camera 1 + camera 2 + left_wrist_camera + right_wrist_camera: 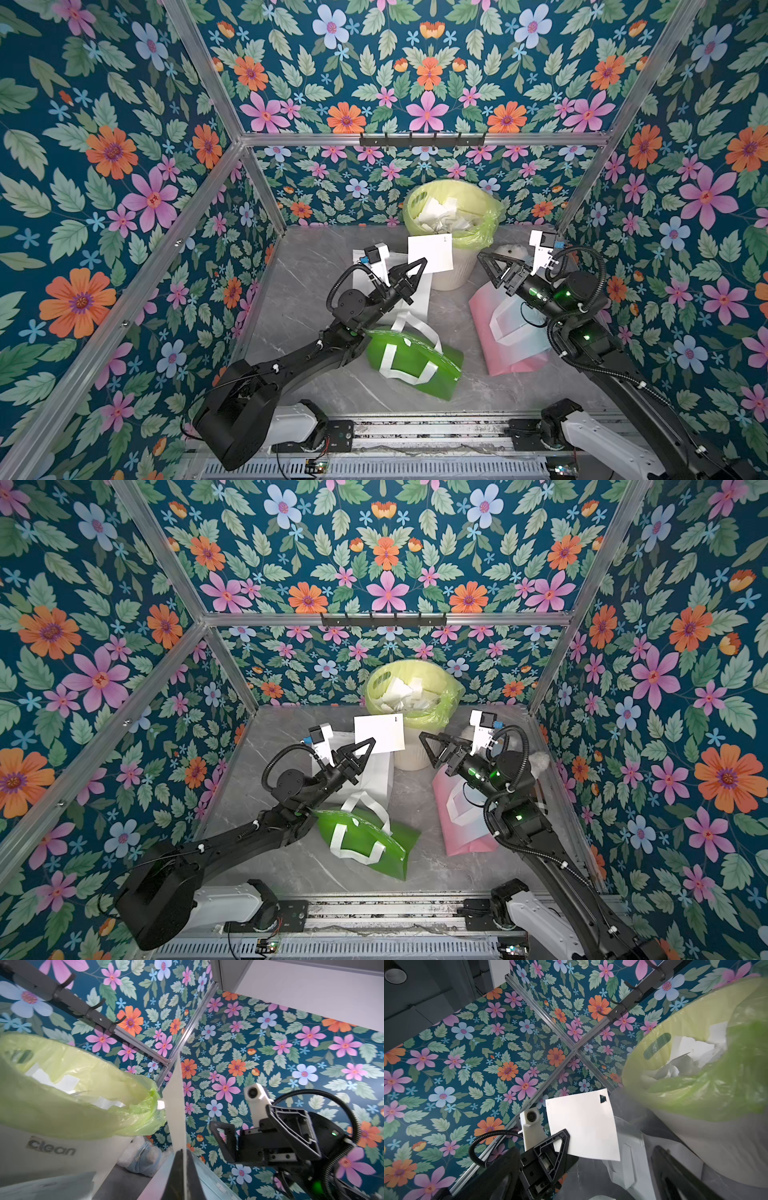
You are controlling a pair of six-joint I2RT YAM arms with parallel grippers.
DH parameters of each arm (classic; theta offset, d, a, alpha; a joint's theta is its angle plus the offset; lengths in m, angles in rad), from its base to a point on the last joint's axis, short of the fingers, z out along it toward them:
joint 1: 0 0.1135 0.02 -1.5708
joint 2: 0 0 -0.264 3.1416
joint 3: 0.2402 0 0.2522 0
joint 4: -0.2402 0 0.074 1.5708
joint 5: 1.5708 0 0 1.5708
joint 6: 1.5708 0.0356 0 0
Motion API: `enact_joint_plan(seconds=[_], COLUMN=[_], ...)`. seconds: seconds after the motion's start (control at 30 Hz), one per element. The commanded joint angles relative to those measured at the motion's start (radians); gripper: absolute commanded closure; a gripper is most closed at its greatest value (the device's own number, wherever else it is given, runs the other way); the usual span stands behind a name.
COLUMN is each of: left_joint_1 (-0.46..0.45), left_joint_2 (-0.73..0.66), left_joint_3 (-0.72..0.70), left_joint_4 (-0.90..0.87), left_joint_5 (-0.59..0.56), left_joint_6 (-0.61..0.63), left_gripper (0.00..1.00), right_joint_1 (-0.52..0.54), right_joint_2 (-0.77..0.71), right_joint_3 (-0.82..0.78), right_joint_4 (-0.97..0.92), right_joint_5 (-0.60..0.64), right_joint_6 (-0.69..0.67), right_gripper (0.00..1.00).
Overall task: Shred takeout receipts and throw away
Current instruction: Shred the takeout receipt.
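Top views: both arms come in from the lower edge of the frame and meet near the bin (455, 276) at centre, above the grey marble surface (299, 291).
Left pose: the left arm (291, 365) rises from the lower left on a diagonal, with its wrist lifted clear of the surface and its tip aimed up and to the right in the frame.
Left grip: the left jaws are pinched tight on the lower left edge of the receipt (431, 253). In the left wrist view the sheet (174, 1105) runs edge-on straight out from between them.
Receipt: it is one flat white sheet held upright in the air at frame centre, overlapping the bin's near rim in both top views (380, 733). A small dark mark (602, 1098) sits in its upper right corner.
Right pose: the right arm (602, 357) climbs from the lower right over the pink bag (507, 345), and its tip points left toward the sheet.
Right grip: the right jaws are spread wide with nothing between them, close to the sheet's right side but apart from it.
Bin: it is white with a yellow-green liner (486, 224), and there are torn white paper scraps (440, 216) inside.
Surface: a green bag (415, 365) lies at lower centre, and a white bag (415, 299) lies beneath the left wrist.
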Motion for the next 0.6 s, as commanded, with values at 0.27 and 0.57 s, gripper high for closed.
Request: enact_joint_plan(seconds=[0.27,0.57], left_joint_1=[-0.002,-0.007], left_joint_2=[0.043,0.035], left_joint_3=[0.016,0.012], left_joint_4=[0.271,0.274], left_joint_5=[0.193,0.194], left_joint_6=[-0.140,-0.149], left_gripper=[1.00,1.00], right_joint_1=[0.064,0.089], right_joint_2=[0.119,0.182], right_joint_3=[0.092,0.111], right_joint_4=[0.191,0.265], right_joint_5=[-0.022,-0.048], right_joint_6=[0.039,0.049], right_gripper=[0.01,0.02])
